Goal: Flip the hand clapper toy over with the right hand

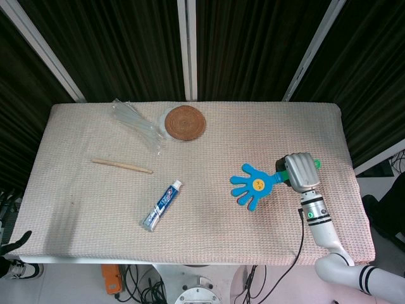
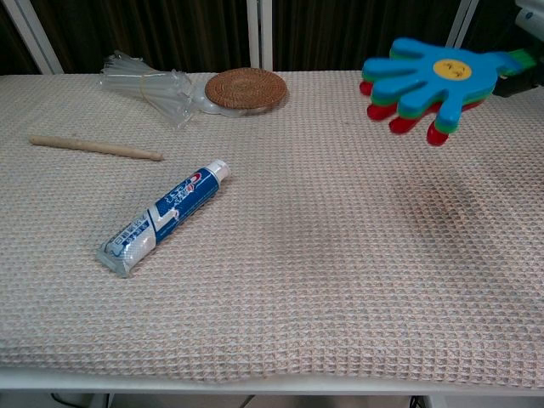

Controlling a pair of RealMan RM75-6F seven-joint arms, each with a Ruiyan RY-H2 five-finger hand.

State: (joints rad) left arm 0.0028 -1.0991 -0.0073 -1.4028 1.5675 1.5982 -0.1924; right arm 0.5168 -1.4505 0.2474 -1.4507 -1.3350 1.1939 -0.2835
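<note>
Right hand point(image 1: 300, 171) gripping the hand clapper toy point(image 1: 253, 185) by its handle — held aloft, blue palm up, fingers pointing left.

Blue hand clapper toy point(image 1: 254, 185) with yellow smiley, green and red layers.

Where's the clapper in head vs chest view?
Head view: clapper right of centre, held by the right hand, blue face up.
Chest view: clapper top right, above the table, handle running off the right edge.
Shared landmark: toothpaste, to its left in both.
</note>
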